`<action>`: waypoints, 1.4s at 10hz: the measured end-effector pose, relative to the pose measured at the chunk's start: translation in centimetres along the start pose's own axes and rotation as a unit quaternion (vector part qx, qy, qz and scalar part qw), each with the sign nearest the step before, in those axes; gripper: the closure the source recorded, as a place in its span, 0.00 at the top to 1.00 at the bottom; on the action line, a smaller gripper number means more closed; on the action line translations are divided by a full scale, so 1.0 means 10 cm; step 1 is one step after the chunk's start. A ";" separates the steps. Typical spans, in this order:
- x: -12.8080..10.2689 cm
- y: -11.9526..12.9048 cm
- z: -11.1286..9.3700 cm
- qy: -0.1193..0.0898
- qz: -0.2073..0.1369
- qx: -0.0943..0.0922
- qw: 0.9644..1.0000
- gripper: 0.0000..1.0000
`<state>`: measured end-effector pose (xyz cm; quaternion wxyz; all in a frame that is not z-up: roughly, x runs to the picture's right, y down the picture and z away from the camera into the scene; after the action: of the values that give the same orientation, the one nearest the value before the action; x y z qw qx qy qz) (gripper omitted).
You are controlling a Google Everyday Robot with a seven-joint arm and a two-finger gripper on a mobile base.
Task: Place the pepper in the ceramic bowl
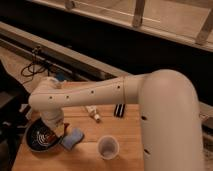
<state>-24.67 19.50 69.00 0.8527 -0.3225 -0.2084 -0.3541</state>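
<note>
The ceramic bowl (39, 137) is dark with a pale pattern inside and stands at the front left of the wooden table (125, 135). My white arm reaches from the right across the table, and its gripper (56, 128) hangs over the bowl's right rim. A small reddish patch (64, 130) shows at the gripper's lower end and may be the pepper; most of it is hidden by the wrist.
A blue sponge (74, 138) lies just right of the bowl. A translucent cup (107, 147) stands at the front middle. A small white bottle (92, 114) and a black object (119, 110) lie further back. Cables (32, 67) and a dark rail lie beyond the table.
</note>
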 end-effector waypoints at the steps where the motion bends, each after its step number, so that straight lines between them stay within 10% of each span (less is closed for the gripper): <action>1: -0.06 -0.07 0.02 0.000 -0.004 -0.001 1.000 0.22; 5: -0.04 -0.18 0.02 -0.004 -0.015 -0.009 1.000 0.61; 14: -0.03 -0.27 0.02 0.001 -0.022 -0.019 1.000 0.65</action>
<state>-26.91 18.33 70.01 0.8385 -0.3336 -0.2081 -0.3773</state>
